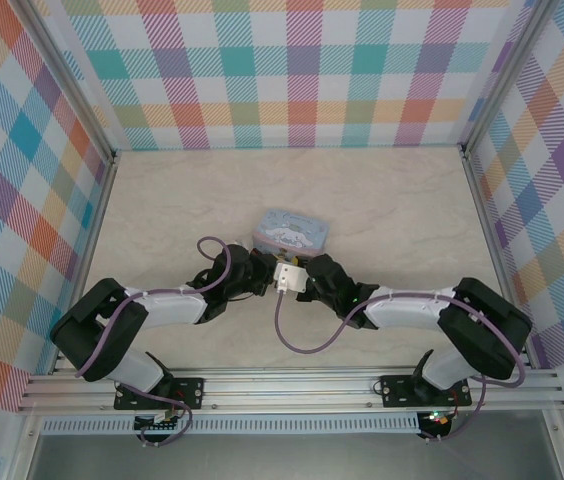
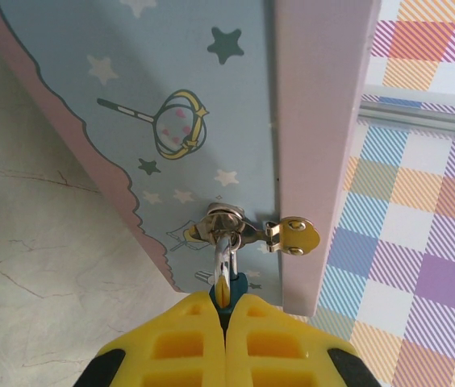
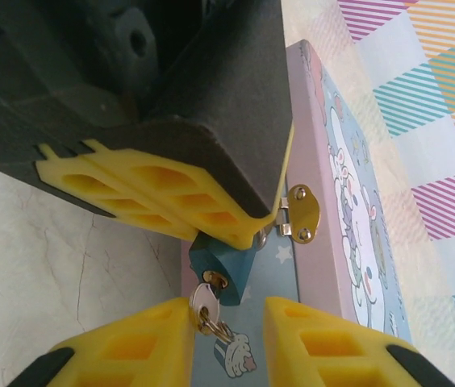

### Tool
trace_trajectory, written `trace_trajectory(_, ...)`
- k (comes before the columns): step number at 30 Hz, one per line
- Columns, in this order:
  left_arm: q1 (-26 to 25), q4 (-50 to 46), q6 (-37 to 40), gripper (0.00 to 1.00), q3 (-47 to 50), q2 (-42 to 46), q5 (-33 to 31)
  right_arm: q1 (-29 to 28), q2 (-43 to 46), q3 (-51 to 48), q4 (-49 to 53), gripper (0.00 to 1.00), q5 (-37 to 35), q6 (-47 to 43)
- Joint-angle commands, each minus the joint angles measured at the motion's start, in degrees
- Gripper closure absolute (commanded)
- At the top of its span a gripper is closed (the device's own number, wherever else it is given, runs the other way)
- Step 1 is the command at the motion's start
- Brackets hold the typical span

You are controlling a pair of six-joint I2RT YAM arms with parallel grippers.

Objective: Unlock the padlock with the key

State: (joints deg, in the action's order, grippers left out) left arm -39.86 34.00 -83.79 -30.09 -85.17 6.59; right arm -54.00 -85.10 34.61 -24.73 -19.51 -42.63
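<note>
The tiny teal padlock (image 3: 226,266) hangs by its thin silvery shackle (image 2: 225,251) from the hasp (image 2: 229,222) on the pale blue cartoon tin (image 2: 203,97). My left gripper (image 2: 226,301) is shut on the padlock body (image 2: 231,289); its yellow fingers (image 3: 163,197) cover the lock's upper part in the right wrist view. A small silvery key (image 3: 204,301) sits in the keyhole, with a ring (image 3: 216,326) dangling from its head. My right gripper (image 3: 227,339) stands open around the key, whose head lies against the inner face of its left finger (image 3: 143,343).
The tin (image 1: 290,231) stands mid-table, just beyond both grippers, which meet at its near side (image 1: 284,275). A brass hinge plate (image 3: 301,213) is fixed to the tin's pink edge. Checked walls enclose the marbled tabletop (image 1: 162,215).
</note>
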Motion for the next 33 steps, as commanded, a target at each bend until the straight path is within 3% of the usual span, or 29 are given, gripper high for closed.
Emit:
trace_trajectory(1, 0.6, 2.8, -1.0, 1.00, -1.2, -0.6, 0.8, -0.3, -1.0, 1.9, -1.8, 0.76, 0.4, 1.2)
trace_trajectory(15, 0.5, 3.1, -1.0, 1.00, -1.6, -1.4, 1.1, -0.4, -1.6, 2.7, -1.1, 0.98, -2.6, 7.6)
trace_trajectory(22, 0.0, 3.5, -1.2, 1.00, -1.6, -2.0, 0.7, -0.3, -0.7, 5.1, 3.1, 0.99, -5.3, 26.2)
trace_trajectory(28, -0.1, 4.0, -1.5, 1.00, -1.6, -2.4, 0.5, -0.3, -0.6, 6.5, 5.7, 0.99, -2.2, 44.1)
trace_trajectory(33, -0.1, 3.8, -1.1, 1.00, -1.3, -2.4, 0.2, -0.3, -0.4, 5.1, 6.1, 0.97, -1.8, 46.3)
